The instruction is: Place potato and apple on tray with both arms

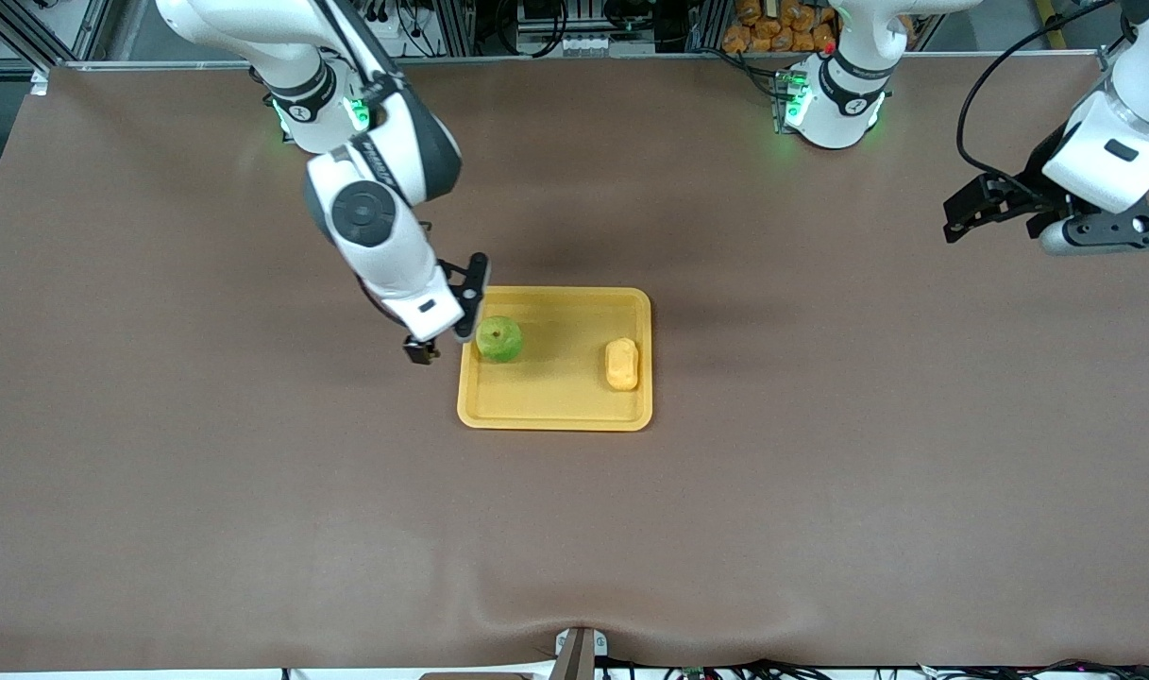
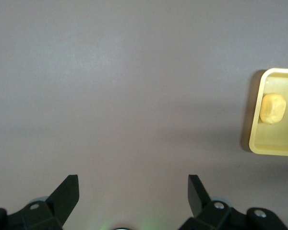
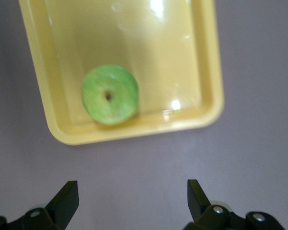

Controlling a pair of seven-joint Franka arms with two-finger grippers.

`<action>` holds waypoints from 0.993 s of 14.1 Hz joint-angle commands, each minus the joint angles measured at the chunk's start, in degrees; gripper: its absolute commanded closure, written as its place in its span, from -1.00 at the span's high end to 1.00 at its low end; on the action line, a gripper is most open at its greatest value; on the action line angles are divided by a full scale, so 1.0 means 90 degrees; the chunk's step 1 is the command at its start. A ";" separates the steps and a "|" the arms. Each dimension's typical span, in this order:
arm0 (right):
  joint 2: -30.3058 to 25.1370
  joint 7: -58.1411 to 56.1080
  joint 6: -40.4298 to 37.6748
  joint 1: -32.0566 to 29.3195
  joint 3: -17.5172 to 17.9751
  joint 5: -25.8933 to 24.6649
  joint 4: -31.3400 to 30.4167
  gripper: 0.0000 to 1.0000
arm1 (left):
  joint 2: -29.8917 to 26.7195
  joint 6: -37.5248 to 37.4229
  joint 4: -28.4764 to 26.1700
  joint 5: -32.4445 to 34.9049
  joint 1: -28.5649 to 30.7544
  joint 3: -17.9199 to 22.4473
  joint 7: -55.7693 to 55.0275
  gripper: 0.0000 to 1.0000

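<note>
Both fruits are set on the tray [image 1: 555,401]: apple [image 1: 499,339] beside the open, empty right pincer [image 1: 445,326], potato [image 1: 622,365] toward the left arm's end; the left pincer [image 1: 999,210] is held open, empty, over bare worktop [image 1: 819,491].

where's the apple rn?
The apple lies in the tray, at its right-arm end, apart from the potato; open right gripper is beside it.

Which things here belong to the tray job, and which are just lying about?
Job:
- apple, in the tray
- potato, in the tray
- right tool, open, over the tray's edge
- left tool, open, over bare table

Lying about:
- orange items off the table's edge
</note>
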 commanded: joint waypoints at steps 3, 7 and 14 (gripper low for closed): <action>-0.0514 -0.0076 -0.0318 -0.0942 0.0076 0.0016 -0.0087 1.00 | -0.0309 -0.0402 -0.0136 -0.0143 0.0018 -0.0064 0.0153 1.00; -0.0583 -0.0086 -0.0357 -0.1938 0.0076 0.0016 0.0049 1.00 | -0.0172 -0.0501 0.0109 -0.0143 0.0057 -0.0064 0.0143 1.00; -0.0115 0.0041 -0.0357 -0.3140 0.0027 -0.0092 0.1064 1.00 | -0.0055 -0.0686 0.0285 -0.0143 0.0037 -0.0054 0.0153 1.00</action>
